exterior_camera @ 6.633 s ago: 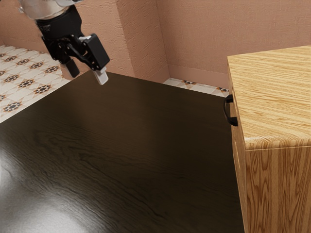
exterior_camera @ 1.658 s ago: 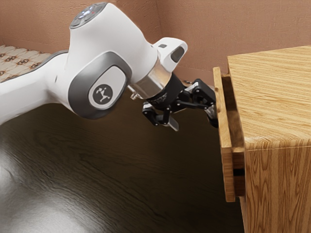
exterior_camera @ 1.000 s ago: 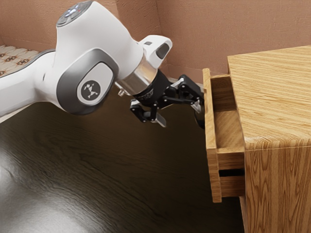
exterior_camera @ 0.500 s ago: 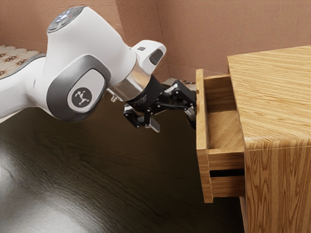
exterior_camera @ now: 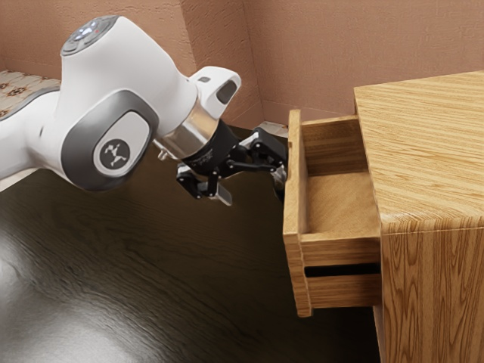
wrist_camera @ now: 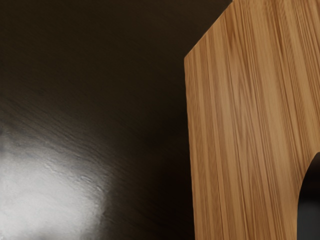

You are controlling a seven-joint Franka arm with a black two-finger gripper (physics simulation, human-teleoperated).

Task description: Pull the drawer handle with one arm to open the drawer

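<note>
Exterior view: drawer (exterior_camera: 336, 200) open; spread hand (exterior_camera: 253, 189) just beside, seemingly touching, its front.

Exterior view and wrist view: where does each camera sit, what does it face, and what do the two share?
Exterior view: sits to the side, above the dark table, facing the wooden cabinet and its pulled-out drawer; the white arm and the open gripper show.
Wrist view: sits on the hand, close against the drawer front, with the table beyond; I cannot identify the dark shape at the edge.
Shared: the drawer front and the table.
</note>
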